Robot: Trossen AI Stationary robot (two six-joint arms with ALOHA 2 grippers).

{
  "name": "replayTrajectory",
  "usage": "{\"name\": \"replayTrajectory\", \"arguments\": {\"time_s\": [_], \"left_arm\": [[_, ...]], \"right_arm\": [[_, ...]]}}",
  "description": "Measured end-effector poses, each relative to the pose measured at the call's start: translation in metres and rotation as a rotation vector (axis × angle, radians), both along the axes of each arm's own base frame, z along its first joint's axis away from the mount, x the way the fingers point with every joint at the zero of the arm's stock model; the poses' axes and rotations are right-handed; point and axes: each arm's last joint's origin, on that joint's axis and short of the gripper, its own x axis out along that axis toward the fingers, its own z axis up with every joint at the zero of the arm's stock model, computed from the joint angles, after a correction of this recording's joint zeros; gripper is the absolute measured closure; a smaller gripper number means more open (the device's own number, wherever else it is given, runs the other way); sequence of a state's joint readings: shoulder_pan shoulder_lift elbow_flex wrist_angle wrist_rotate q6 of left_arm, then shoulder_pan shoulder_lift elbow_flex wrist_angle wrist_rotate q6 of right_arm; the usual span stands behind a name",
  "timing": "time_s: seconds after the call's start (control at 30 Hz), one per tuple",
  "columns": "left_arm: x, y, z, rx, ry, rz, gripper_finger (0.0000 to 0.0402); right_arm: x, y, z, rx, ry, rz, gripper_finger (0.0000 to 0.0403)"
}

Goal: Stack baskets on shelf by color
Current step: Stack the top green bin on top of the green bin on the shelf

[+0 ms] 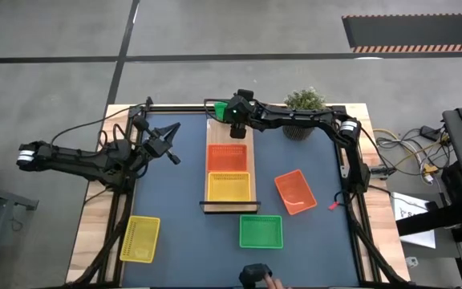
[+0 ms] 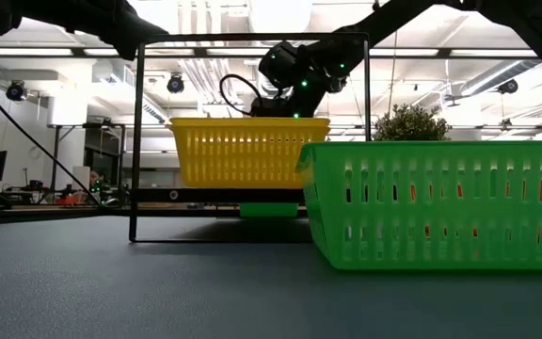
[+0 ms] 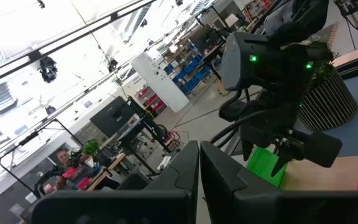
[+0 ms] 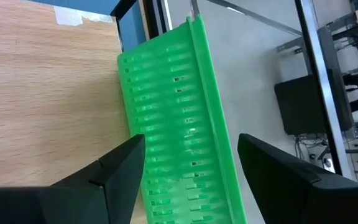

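Green basket [image 4: 179,124] between right gripper [image 4: 191,168] fingers, unlabelled.

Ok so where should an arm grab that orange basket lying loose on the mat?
Grip the orange basket by one long side wall, coming straight down. It lies open side up and skewed, clear of the shelf and the green basket, so turn the wrist to match.

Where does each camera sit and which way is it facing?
High: overhead, straight down; both arms, left gripper, right gripper, light-wood wire-framed shelf.
Low: table height, level across loose green plastic mesh basket; arms overhead.
Left wrist: past own shut fingers toward the right gripper.
Right wrist: own open fingers astride another green mesh basket.
Shared: both wrist views show that basket.
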State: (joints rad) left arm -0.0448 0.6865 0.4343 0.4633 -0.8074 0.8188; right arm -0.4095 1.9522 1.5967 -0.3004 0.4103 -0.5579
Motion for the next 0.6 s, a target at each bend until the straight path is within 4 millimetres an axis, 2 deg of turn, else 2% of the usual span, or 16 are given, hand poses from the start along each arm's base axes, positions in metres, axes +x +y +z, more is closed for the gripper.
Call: {"name": "replayTrajectory", "arguments": {"time_s": [0.3, 0.6], "left_arm": [[0.0, 0.0, 0.0, 0.0, 0.001, 0.0, 0.0402], [0.0, 0.0, -0.001, 0.0, 0.004, 0.0, 0.0402]], "right_arm": [[0.001, 0.008, 0.002, 0.008, 0.007, 0.01, 0.0152], [-0.008, 0.024, 0.024, 0.065, -0.016, 0.012, 0.0162]]}}
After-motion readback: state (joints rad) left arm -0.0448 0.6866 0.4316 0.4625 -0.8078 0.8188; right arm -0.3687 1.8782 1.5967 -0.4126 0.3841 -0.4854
